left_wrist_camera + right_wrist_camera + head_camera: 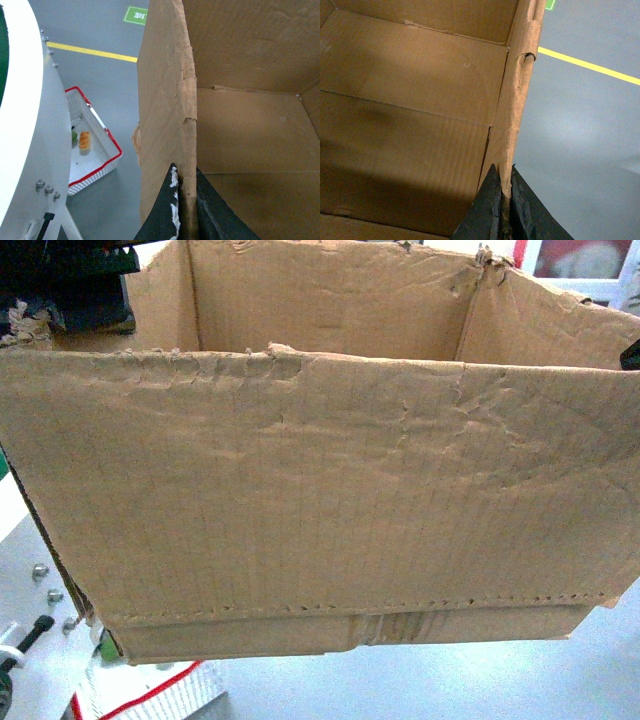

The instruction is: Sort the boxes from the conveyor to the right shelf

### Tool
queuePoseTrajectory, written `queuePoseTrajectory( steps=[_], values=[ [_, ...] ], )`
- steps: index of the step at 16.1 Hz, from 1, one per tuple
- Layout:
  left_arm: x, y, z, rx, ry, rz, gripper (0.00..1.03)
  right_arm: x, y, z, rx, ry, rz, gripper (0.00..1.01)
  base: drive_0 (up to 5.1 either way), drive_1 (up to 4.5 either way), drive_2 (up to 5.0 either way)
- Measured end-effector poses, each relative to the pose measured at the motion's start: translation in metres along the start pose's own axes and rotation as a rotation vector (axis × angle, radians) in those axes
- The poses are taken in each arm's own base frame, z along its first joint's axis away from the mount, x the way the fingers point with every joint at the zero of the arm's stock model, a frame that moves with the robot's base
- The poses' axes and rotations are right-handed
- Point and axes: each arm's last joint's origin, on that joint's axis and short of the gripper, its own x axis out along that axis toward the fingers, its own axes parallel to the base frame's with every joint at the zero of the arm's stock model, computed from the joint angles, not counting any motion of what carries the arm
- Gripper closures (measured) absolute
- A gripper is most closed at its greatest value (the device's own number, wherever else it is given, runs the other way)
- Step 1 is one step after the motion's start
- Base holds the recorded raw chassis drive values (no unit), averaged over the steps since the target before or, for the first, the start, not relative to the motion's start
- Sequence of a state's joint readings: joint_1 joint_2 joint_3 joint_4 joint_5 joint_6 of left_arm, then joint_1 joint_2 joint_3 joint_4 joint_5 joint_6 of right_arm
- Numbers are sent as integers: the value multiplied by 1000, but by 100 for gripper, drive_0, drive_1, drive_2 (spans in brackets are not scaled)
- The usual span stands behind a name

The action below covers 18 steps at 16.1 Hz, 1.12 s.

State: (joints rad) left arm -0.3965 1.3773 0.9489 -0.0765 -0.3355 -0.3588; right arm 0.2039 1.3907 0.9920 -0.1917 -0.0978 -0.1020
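Head view: the carton (320,500) fills the frame, lifted clear of the floor, open top toward us. Left wrist: left gripper (186,210) pinches the carton's left wall, with the conveyor's white rim (30,125) and a red-rimmed basket (92,145) beside. Right wrist: right gripper (505,210) clamps the right wall above grey floor (585,150).

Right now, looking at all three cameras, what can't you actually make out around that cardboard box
- Head view: the carton fills the frame, hiding parts of both grippers and any shelf behind it.
- Left wrist view: the left gripper pinches the carton wall; its body is cut off by the bottom edge. The items in the red-rimmed basket are too small to identify.
- Right wrist view: the right gripper clamps the opposite wall, hiding the wall's lower edge; only bare floor shows beyond.
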Motion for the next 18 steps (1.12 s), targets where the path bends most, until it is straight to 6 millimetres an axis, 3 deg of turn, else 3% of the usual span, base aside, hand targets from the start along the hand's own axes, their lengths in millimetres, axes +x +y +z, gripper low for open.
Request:
queuePoseTrajectory(
  steps=[10, 18],
  values=[
    [0, 0, 0, -1, -2, 0, 101, 0, 0, 0, 0, -3, 0, 99, -175, -175, -175],
    [1, 1, 1, -2, -3, 6, 101, 1, 3, 0, -6, -3, 7, 99, 325, -261, -516]
  ],
)
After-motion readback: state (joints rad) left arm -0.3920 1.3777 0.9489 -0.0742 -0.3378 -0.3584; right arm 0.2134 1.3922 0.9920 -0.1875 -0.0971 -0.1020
